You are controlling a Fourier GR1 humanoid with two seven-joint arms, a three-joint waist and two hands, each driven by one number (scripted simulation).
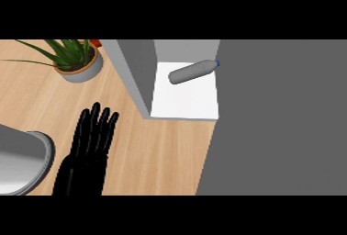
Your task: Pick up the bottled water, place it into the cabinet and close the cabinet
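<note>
Bottled water (193, 72) lies on its side on the white floor of the cabinet (184, 103), in the upper middle of the frame. Its body is grey and translucent, and its blue cap points toward the upper right, just beside the edge of the large grey panel. The bottle rests tilted, cap end higher in the frame than its base. No hand touches it.

The cabinet's grey side wall (136, 69) stands to the left of the bottle, running from the top of the scene down to the front corner of the white floor. A large grey panel (278, 119), apparently the cabinet door, fills the right side of the frame from top to bottom and covers part of the cabinet opening.

The left hand (92, 137) shows at lower left, black, fingers straight and held together, pointing toward the top of the frame. It is open and holds nothing. It lies over the wooden counter (163, 151), well apart from the bottle and left of the cabinet wall.

The right hand shows nowhere in the frame.

A potted plant (76, 59) with long green leaves stands in a grey pot at upper left. A grey rounded object (24, 160) sits at the left edge, just beside the left hand.
</note>
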